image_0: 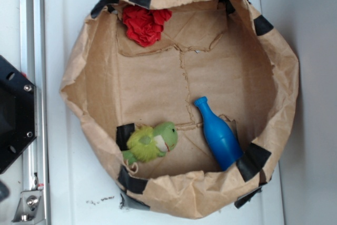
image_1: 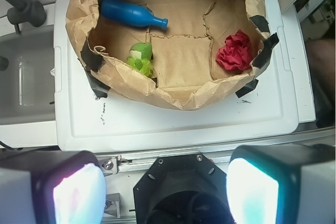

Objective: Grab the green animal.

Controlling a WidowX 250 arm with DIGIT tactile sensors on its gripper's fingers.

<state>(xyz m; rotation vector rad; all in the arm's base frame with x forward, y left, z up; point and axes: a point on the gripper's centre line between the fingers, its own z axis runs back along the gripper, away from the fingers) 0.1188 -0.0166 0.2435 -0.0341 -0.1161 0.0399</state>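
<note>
A green plush animal [image_0: 152, 142] is lying on its side inside a taped brown paper bin [image_0: 79, 67] that is sitting on a white tabletop [image_0: 68, 193], pressed near the bin's paper wall. A blue plastic bottle [image_0: 217, 134] is lying just beside it, apart from it, while a red crumpled cloth [image_0: 145, 23] is resting well apart at the opposite wall. In the wrist view, the end effector [image_1: 168, 182] is hovering outside the bin with its fingers [image_1: 73, 195] spread wide and holding nothing.
</note>
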